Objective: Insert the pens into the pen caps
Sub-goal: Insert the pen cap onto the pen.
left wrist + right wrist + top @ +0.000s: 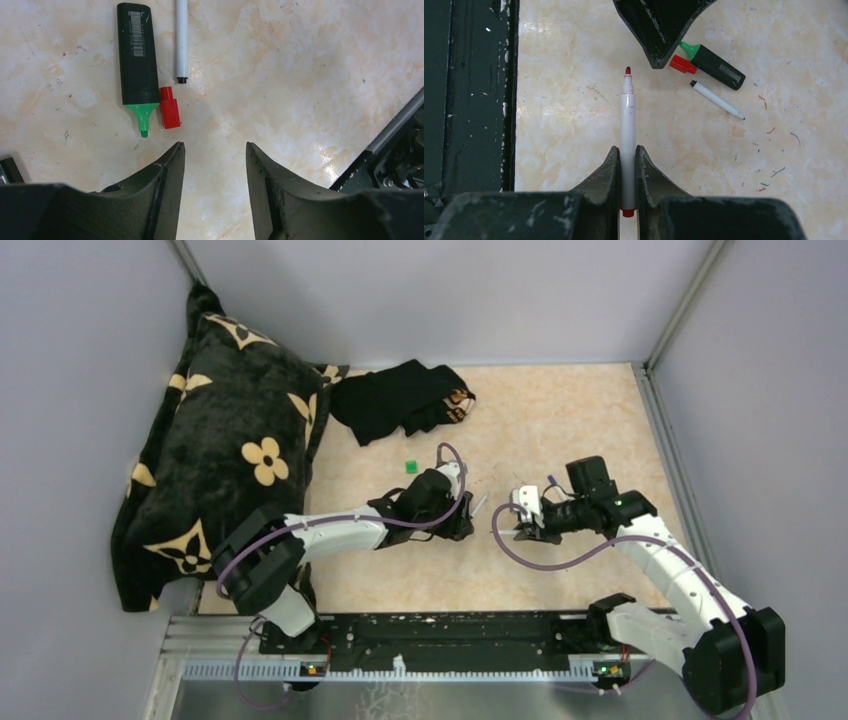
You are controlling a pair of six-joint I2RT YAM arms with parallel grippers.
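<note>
Three grey walls (430,290) enclose a marbled beige tabletop (560,420).

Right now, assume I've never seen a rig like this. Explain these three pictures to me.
This is a robot: a left arm and a right arm bolted to a table. The wide picture looks down from above; the other two come from cameras on each wrist. The left gripper is open and empty; before it lie a black highlighter, a red cap and a white pen. The right gripper is shut on a red-tipped pen. Farther back are a green cap, a black cloth and a flowered cushion.
</note>
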